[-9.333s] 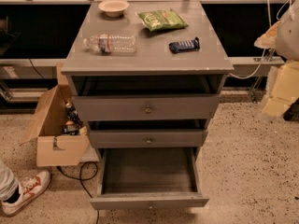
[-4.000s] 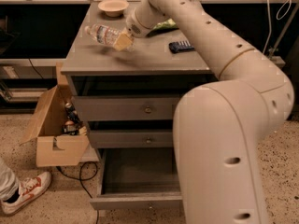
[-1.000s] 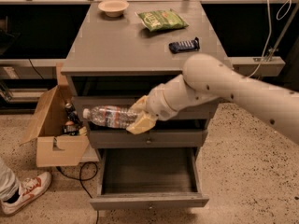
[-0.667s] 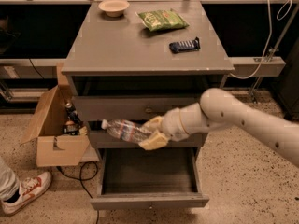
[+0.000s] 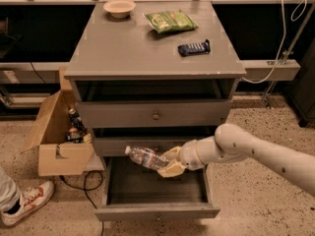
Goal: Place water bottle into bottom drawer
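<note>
The water bottle point(image 5: 144, 157) is a small clear ribbed bottle with a red and white label. It is held nearly level, cap end to the left, just above the open bottom drawer point(image 5: 156, 211). My gripper point(image 5: 169, 163) is shut on the bottle's right end, its cream fingers point(image 5: 172, 169) wrapped around it. My white arm reaches in from the right. The bottom drawer is pulled out, dark inside, with its grey front nearest the camera. The bottle hangs over the drawer's back left part, in front of the middle drawer point(image 5: 113, 145).
The grey cabinet top point(image 5: 128, 48) holds a bowl point(image 5: 119, 7), a green chip bag point(image 5: 171, 20) and a dark blue packet point(image 5: 194, 47). An open cardboard box point(image 5: 54, 141) with items stands left of the cabinet. A shoe point(image 5: 27, 203) is at lower left.
My gripper took the bottle off the cabinet top, then carried it down the front of the cabinet. In the last second it moved lower and right, to just above the open bottom drawer.
</note>
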